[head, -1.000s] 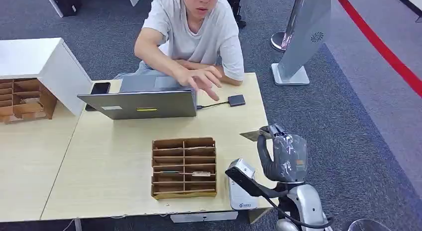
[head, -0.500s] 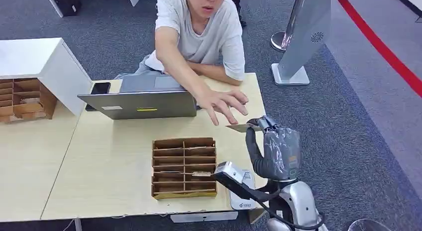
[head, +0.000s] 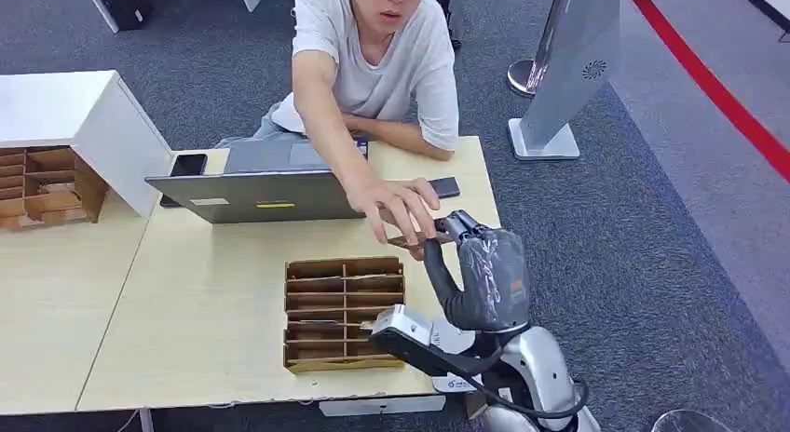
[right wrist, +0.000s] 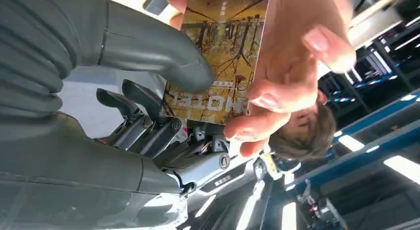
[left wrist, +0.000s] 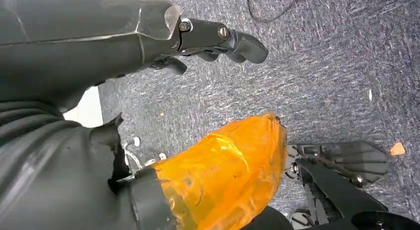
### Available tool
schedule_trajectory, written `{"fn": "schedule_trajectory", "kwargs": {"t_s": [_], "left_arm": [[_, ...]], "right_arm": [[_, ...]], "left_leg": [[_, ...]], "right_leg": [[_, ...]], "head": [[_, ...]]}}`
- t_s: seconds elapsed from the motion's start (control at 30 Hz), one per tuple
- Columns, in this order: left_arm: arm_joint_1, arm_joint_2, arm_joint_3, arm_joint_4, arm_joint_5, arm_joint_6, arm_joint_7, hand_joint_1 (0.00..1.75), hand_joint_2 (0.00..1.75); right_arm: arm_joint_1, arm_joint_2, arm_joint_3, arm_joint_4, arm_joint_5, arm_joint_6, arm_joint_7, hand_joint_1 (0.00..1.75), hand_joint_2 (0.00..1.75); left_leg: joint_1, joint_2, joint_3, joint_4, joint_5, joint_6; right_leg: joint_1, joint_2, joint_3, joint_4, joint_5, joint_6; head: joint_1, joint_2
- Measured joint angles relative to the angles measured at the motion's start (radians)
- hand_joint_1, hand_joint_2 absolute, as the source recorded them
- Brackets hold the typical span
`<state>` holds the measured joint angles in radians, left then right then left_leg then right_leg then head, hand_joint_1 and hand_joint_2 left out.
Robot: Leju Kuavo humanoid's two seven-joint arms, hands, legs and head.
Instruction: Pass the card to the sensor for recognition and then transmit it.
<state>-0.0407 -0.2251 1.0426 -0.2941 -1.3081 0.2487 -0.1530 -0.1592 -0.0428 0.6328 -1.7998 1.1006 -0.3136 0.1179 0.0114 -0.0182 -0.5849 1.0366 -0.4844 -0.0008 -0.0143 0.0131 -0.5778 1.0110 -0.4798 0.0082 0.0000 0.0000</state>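
Note:
My right hand [head: 484,269] is raised over the right part of the table [head: 205,292] and pinches the card [head: 410,238] at its right end. In the right wrist view the thumb [right wrist: 168,61] presses on the yellow-brown printed card [right wrist: 223,46] against the darker fingers behind it. A person's hand [head: 399,202] reaches over from behind the laptop and grips the same card; its fingers [right wrist: 287,71] wrap the card's far edge. My left hand [left wrist: 148,36] hangs over the grey carpet, holding nothing.
A cardboard sorter [head: 345,311] lies just left of my right arm. A white device [head: 454,374] sits at the front edge. Behind are a laptop [head: 270,195], a phone [head: 186,164], a small black box [head: 445,187] on a cable, and a white cabinet [head: 65,115].
My right hand has carried the card left and away from me, toward the person. The person's hand came forward from above the laptop and took hold of the card.

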Motion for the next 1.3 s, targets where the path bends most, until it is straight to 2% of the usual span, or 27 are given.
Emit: {"fn": "schedule_trajectory", "kwargs": {"t_s": [0.47,0.5,0.53,0.57,0.6,1.2,1.23,1.3], "left_arm": [[0.002,0.008,0.000,0.000,-0.004,0.005,0.000,0.00,0.00],[0.002,0.008,0.000,0.000,-0.004,0.006,0.000,0.00,0.00],[0.002,0.008,0.000,0.000,-0.004,0.006,0.000,0.00,0.00],[0.002,0.008,0.000,0.000,-0.006,0.006,-0.001,0.00,0.00],[0.002,0.008,0.000,0.000,-0.006,0.006,-0.002,0.00,0.00],[0.003,-0.001,0.001,0.000,-0.004,0.028,-0.003,0.00,0.00],[0.003,-0.003,0.001,0.000,-0.004,0.030,-0.003,0.00,0.00],[0.003,-0.007,0.002,0.000,-0.004,0.031,-0.006,0.00,0.00]], "right_arm": [[-0.039,0.010,0.042,0.021,-0.009,0.003,-0.008,1.75,1.75],[-0.040,0.010,0.044,0.022,-0.009,0.003,-0.008,1.69,1.75],[-0.042,0.010,0.044,0.023,-0.008,0.003,-0.008,1.29,1.75],[-0.043,0.010,0.045,0.024,-0.008,0.003,-0.008,0.17,1.75],[-0.045,0.010,0.046,0.026,-0.008,0.004,-0.008,0.00,1.75],[-0.049,0.010,0.059,0.031,0.008,0.002,-0.010,0.00,1.75],[-0.049,0.010,0.059,0.031,0.009,-0.001,-0.015,0.00,0.00],[-0.048,0.010,0.059,0.031,0.006,-0.011,-0.029,0.00,0.00]], "left_leg": [[0.000,0.000,0.000,0.000,0.000,0.000],[0.000,0.000,0.000,0.000,0.000,0.000],[0.000,0.000,0.000,0.000,0.000,0.000],[0.000,0.000,0.000,0.000,0.000,0.000],[0.000,0.000,0.000,0.000,0.000,0.000],[0.000,0.000,0.000,0.000,0.000,0.000],[0.000,0.000,0.000,0.000,0.000,0.000],[0.000,0.000,0.000,0.000,0.000,0.000]], "right_leg": [[0.000,0.000,0.000,0.000,0.000,0.000],[0.000,0.000,0.000,0.000,0.000,0.000],[0.000,0.000,0.000,0.000,0.000,0.000],[0.000,0.000,0.000,0.000,0.000,0.000],[0.000,0.000,0.000,0.000,0.000,0.000],[0.000,0.000,0.000,0.000,0.000,0.000],[0.000,0.000,0.000,0.000,0.000,0.000],[0.000,0.000,0.000,0.000,0.000,0.000]], "head": [[0.000,0.000],[0.000,0.000],[0.000,0.000],[0.000,0.000],[0.000,0.000],[0.000,0.000],[0.000,0.000],[0.000,0.000]]}}
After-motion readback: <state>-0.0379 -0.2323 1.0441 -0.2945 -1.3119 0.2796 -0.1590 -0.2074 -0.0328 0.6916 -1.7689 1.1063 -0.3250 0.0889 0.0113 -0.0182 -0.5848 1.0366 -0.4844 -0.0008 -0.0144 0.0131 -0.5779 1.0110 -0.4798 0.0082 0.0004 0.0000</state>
